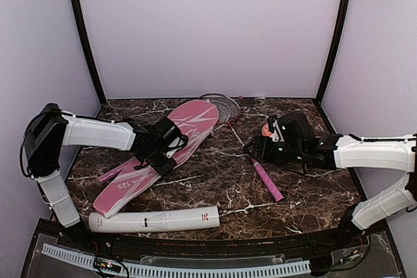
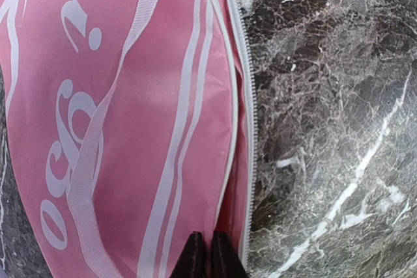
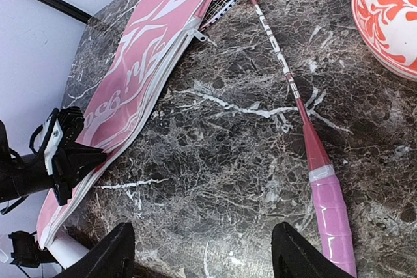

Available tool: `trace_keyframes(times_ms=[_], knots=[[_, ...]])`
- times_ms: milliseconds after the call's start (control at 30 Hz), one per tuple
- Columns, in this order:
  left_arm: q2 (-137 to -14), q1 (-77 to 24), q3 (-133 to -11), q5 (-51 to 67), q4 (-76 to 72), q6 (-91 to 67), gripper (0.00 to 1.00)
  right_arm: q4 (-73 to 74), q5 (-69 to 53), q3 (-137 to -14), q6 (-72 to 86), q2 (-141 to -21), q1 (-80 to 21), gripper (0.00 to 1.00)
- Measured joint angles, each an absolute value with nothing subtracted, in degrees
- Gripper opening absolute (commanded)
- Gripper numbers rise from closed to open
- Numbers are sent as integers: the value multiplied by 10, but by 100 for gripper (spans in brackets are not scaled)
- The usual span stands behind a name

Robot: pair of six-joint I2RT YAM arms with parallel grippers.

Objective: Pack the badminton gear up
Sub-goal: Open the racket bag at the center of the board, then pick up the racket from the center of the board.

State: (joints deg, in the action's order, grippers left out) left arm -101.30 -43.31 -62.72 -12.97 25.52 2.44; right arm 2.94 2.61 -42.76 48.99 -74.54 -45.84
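Note:
The long pink bag (image 1: 186,128) lies slantwise at the left of the table, zipper edge (image 2: 249,109) facing right. My left gripper (image 2: 208,257) is shut on the bag's (image 2: 130,96) upper flap beside the zipper. One red-framed racket (image 1: 254,161) lies right of the bag, its head (image 1: 221,104) partly under the bag's top and its pink handle (image 3: 332,216) pointing near. My right gripper (image 3: 208,252) hovers open over bare marble left of that handle. A second pink handle (image 1: 111,175) pokes out at the bag's left side. The white tube (image 1: 156,219) lies flat near the front edge.
A red-and-white patterned bowl (image 3: 391,17) stands right of the racket shaft (image 3: 280,63), mostly hidden behind the right wrist in the top view. Pale walls close in the table on three sides. Bare marble (image 1: 215,180) lies between bag and racket.

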Motion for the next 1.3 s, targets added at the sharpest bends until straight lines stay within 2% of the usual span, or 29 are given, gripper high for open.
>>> trace_keyframes(times_ms=[233, 567, 900, 1067, 1300], knots=[[-1005, -433, -635, -126, 261, 9, 0, 84, 29, -427, 476, -725, -462, 76], [-910, -412, -651, -68, 263, -28, 0, 220, 61, -411, 462, -658, -493, 76], [-870, -358, -632, 0, 209, -27, 0, 308, 103, -416, 474, -726, -524, 74], [-852, -359, -585, 15, 168, -24, 0, 322, 121, -425, 479, -747, -525, 71], [-852, -359, -579, 34, 152, -21, 0, 321, 147, -444, 481, -806, -525, 64]])
